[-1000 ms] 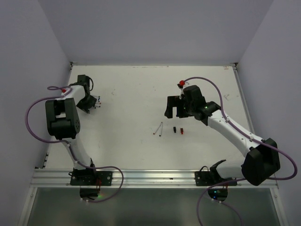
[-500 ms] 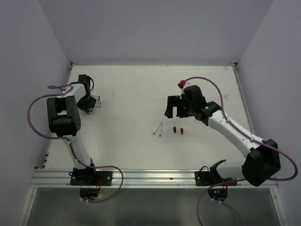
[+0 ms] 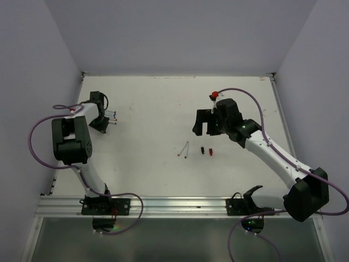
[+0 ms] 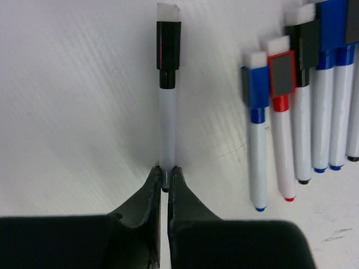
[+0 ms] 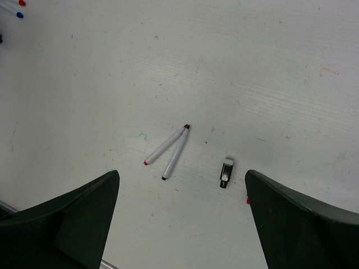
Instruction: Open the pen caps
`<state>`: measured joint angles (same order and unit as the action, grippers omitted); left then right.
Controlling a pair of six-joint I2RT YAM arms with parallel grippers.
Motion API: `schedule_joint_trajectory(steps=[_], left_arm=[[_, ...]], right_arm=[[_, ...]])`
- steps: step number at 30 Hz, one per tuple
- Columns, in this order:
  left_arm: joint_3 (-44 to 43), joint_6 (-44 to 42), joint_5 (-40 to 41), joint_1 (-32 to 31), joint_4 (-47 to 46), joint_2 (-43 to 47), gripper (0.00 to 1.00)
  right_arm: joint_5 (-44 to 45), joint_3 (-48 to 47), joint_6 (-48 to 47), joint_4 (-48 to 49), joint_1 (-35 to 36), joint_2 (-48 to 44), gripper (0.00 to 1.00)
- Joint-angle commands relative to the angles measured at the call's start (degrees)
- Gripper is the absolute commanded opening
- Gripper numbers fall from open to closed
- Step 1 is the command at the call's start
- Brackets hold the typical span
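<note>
Gripping black-capped pen (image 4: 167, 123) — left tool (image 4: 164, 172)

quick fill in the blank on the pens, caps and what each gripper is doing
1. The left gripper is shut on the tail of a white-barrelled pen wearing a ____ plastic cap.
2. Two uncapped white pens lie on the white table, meeting at one end in the shape of the letter ____.
3. The right gripper, holding nothing, has its jaws ____.
4. The row of capped white pens starts, nearest the held pen, with a ____-capped one.

Missing words: black; V; open; blue
</note>
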<state>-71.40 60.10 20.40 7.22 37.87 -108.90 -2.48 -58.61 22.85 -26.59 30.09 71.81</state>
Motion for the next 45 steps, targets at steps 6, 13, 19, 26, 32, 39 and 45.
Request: schedule_joint_trajectory(steps=[6,13,19,26,32,39,45], left_arm=[[10.0,-1.3,2.4,-0.8,3.3,15.5,0.0],[11.9,-18.9,-6.5,-17.3,-11.4,39.6,0.0],[18.8,-23.8,-26.6,-26.1,-22.1,41.7,0.0],[27.9,-29.0,-32.9,-43.2,-41.9,42.2,0.0],[30.4,-31.9,-22.6,-56.9,-44.3,43.1,0.0],[29.4,-29.2,-20.6,-61.0,-44.7,40.0,0.0],[28.1,-28.4,-17.9,-61.9,-43.6,38.3,0.0]], right_arm=[[0.6,-1.1,-0.6,-0.7,0.0,-1.9,0.98],[-3.0,-0.7,-0.4,0.9,-0.2,1.3,0.99],[-10.6,1.1,0.9,7.7,-0.1,2.8,0.98],[-24.1,9.3,5.9,27.4,-0.1,-2.6,0.95],[-24.2,11.8,8.1,28.4,-0.1,-3.6,0.93],[-21.4,13.9,10.8,31.7,-0.1,-6.0,0.91],[-17.3,14.5,12.2,31.6,-0.1,-7.7,0.77]])
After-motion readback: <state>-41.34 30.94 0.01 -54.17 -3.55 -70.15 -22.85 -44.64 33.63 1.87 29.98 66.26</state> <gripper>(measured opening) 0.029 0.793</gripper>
